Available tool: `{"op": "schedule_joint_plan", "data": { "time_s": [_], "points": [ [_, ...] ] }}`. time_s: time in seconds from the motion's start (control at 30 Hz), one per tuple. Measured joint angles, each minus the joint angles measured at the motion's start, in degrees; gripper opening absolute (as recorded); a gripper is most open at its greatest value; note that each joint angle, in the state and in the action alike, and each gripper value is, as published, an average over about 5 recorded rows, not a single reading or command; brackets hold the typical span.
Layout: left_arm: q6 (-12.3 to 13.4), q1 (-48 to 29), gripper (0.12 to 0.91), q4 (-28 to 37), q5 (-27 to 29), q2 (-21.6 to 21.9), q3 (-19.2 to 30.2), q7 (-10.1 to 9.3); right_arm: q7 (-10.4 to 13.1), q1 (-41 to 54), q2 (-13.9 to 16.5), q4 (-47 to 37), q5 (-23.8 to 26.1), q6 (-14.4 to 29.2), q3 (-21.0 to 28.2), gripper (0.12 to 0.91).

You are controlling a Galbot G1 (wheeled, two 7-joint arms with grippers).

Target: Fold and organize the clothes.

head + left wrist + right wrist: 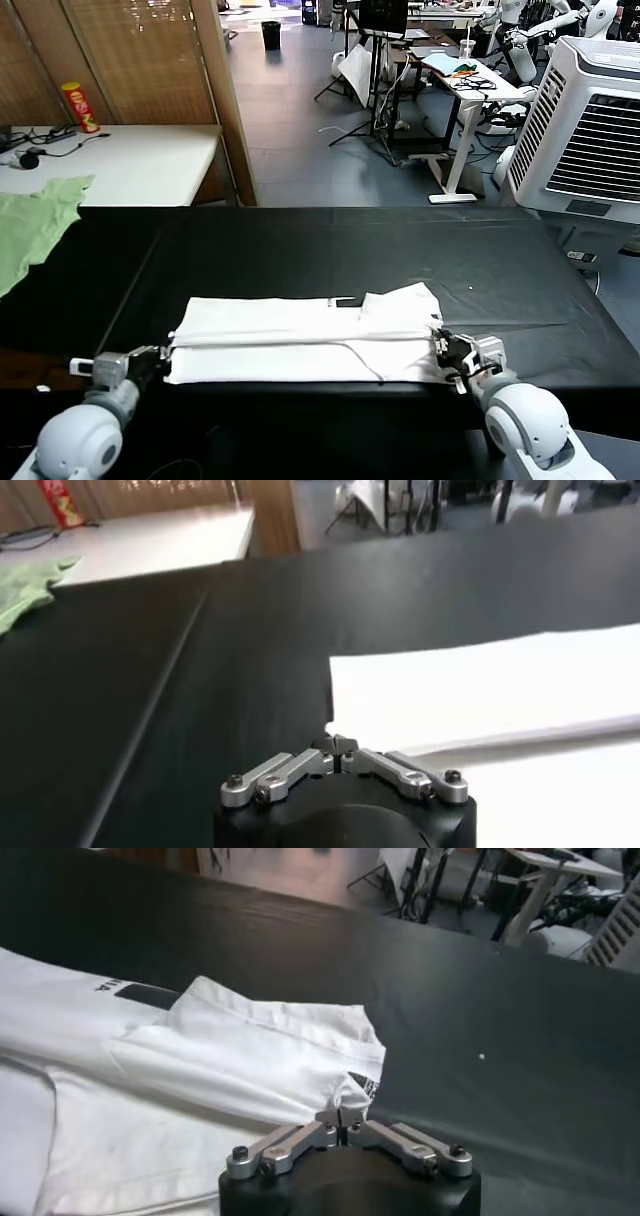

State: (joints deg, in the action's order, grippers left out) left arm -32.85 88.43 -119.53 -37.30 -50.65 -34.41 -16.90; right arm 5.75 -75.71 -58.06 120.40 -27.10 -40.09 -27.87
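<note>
Shirt point(305, 340) is lying flat on the black table point(300, 250), partly folded into a long white band that runs 9 to 3 o'clock across the near half of the tabletop. Top layer is doubled over the bottom one, with a crease line along the middle. At the 3 o'clock end a sleeve flap is turned back over the body, and there's a small black print patch showing up by the far edge, roughly 12 o'clock of the shirt's middle.

Left gripper point(160, 357) sits right at the 9 o'clock end of the shirt, about midway along that edge. In the left wrist view its fingertips point(340, 744) are pressed together right at the fabric edge, where the upper layer meets the lower one. Can't really tell if there's cloth pinched between them or they're just touching it.

Right gripper point(447, 352) is at the 3 o'clock end, at the sleeve. In the right wrist view its fingertips point(349, 1113) look nearly together right at the hem of the sleeve flap, touching it. Honestly can't tell whether they're clamped on it or parted.

Off at 10 o'clock there's a white table point(130, 165) with a green cloth point(35, 225) draped on it and a red can point(80, 107) standing at the back. Big white cooler unit point(590, 130) stands at 2 o'clock.
</note>
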Motion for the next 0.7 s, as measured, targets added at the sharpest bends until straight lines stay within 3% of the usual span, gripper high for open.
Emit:
{"op": "schedule_joint_plan", "data": {
  "time_s": [0.1,0.17,0.37,0.53,0.7],
  "points": [
    [-0.35,0.85,0.320,-1.52,-0.46,-0.37,-0.78,-0.63,0.44,1.32,-0.52,-0.54,-0.82,1.62,-0.24,0.740],
    [-0.48,1.04,0.454,-2.50,-1.24,-0.61,-1.49,-0.74,0.74,2.61,-1.17,-1.51,-0.92,2.56,0.04,0.783],
    [0.30,-0.90,0.748,-3.33,-2.85,-1.99,-2.20,-0.64,1.52,7.68,-4.11,-6.37,-0.16,3.87,2.21,0.798],
    [1.77,-5.65,0.796,-0.84,-5.11,-3.42,-0.44,-0.16,2.04,12.15,-6.88,-12.44,1.21,5.12,4.33,0.798],
    [2.55,-11.43,0.798,3.99,-7.09,-5.03,2.15,2.41,2.04,15.73,-9.35,-18.01,1.71,5.04,5.49,0.798]
  ]
}}
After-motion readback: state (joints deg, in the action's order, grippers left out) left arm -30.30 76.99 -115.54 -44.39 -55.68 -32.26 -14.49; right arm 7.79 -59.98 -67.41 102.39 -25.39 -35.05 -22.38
